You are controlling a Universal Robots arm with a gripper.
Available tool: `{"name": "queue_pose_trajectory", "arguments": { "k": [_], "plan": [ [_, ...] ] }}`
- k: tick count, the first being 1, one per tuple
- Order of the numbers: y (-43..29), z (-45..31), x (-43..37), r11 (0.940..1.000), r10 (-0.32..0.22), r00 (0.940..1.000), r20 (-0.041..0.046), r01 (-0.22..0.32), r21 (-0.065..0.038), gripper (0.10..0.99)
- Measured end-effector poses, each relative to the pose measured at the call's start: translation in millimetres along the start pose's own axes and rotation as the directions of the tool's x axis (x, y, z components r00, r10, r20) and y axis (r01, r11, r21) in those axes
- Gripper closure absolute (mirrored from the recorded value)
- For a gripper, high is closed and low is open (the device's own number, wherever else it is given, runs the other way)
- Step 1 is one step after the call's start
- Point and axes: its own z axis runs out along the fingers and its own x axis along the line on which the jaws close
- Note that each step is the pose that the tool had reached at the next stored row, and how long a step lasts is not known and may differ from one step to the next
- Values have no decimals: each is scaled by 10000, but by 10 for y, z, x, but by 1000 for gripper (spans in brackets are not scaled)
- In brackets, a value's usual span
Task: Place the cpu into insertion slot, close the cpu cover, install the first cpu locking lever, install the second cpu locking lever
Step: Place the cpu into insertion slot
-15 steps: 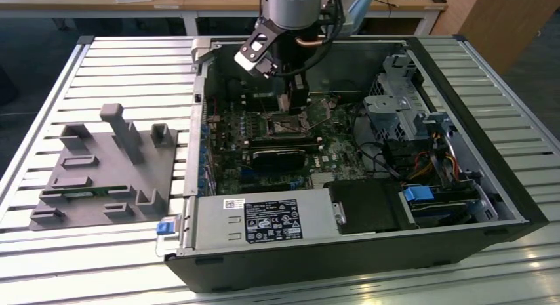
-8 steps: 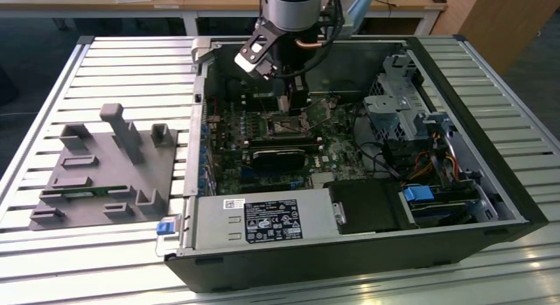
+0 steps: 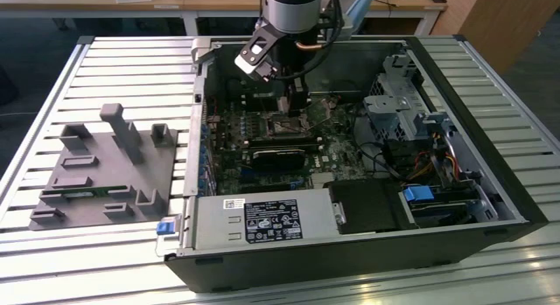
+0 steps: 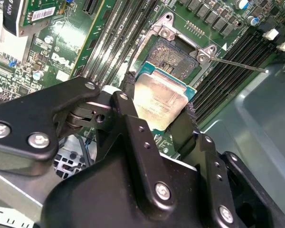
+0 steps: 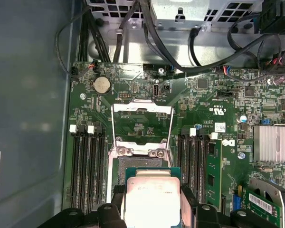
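Step in hand: the first one, placing the cpu. None of the later steps is done.

- Claw (image 4: 158,105) clenched on the cpu (image 4: 162,100), fingers (image 4: 127,90) on two opposite edges, silver top facing the camera. Both wrist views show the grip.
- Cpu hangs above the motherboard (image 5: 204,109), not yet seated. In the second wrist view it sits just short of the insertion slot (image 4: 175,56), overlapping its near edge.
- Slot open and bare, with a dark centre. The cpu cover (image 5: 142,108) stands swung up behind it in the first wrist view. A thin locking lever (image 4: 242,65) sticks out free to one side.
- Judgement: seating calls for the chip square to the socket frame and level, then lowered straight. A tilted or offset drop risks the contacts. I cannot tell the remaining height.

Surface and room:
- The computer case (image 3: 350,272) lies open on a slatted metal bench (image 3: 105,56), with the arm reaching down into it.
- A grey moulded fixture tray (image 3: 96,167) sits on the bench toward the exterior view's left, well apart from the case.
- Wooden desks (image 3: 219,0) stand behind.
- Inside the case, memory slots (image 5: 88,166) flank the socket closely and cables (image 5: 133,28) run beyond it. Working room is tight.
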Motion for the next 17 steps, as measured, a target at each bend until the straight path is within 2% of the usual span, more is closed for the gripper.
{"name": "queue_pose_trajectory", "arguments": {
  "k": [3, 9, 17],
  "plan": [
    [-1, 18, 12, 10000, 2, 10000, 3, -2, 8, 545],
    [-5, 92, 92, 10000, 36, 10000, 21, -36, 18, 545],
    [-14, 225, 109, 10000, 38, 10000, 40, -38, 19, 545]
  ]
}}
